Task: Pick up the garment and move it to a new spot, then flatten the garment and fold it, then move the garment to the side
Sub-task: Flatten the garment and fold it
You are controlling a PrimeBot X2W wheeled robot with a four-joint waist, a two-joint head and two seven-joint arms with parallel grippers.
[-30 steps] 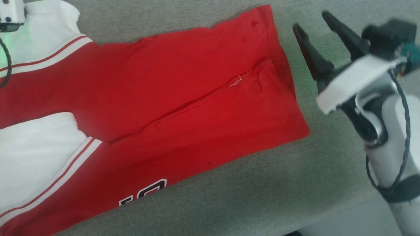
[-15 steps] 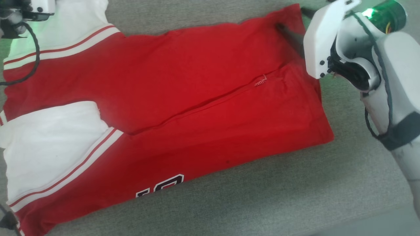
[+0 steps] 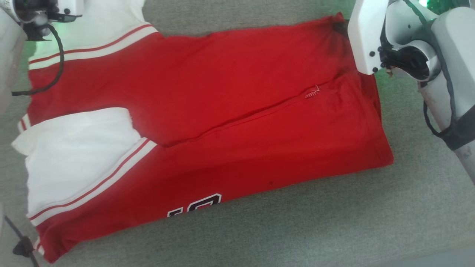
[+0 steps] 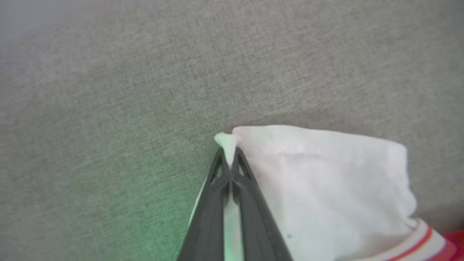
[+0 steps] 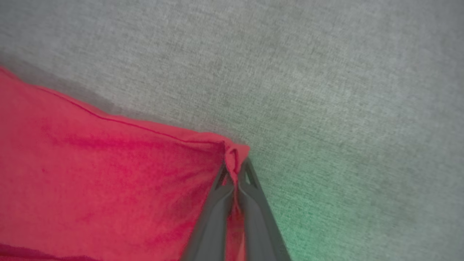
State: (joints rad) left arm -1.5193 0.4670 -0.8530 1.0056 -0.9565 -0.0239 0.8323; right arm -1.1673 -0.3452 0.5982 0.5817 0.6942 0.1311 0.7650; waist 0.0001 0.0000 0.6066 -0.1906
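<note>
Over on the left, the left gripper has its fingers pressed together on a pinch of white sleeve, right at the sleeve's corner, where it meets the grey cloth surface. Across the middle, the garment lies spread on that surface, sleeves to the left and hem to the right. A long crease runs through the red, and black-and-white lettering peeks out at the near edge. It sits further right in the head view than a second ago, but that's the whole picture shifting: the camera moved. And on the right, the real change! The right gripper, spread wide and clear of the hem a second ago, is now closed on the far hem corner, with red cloth bunched between its fingertips.
</note>
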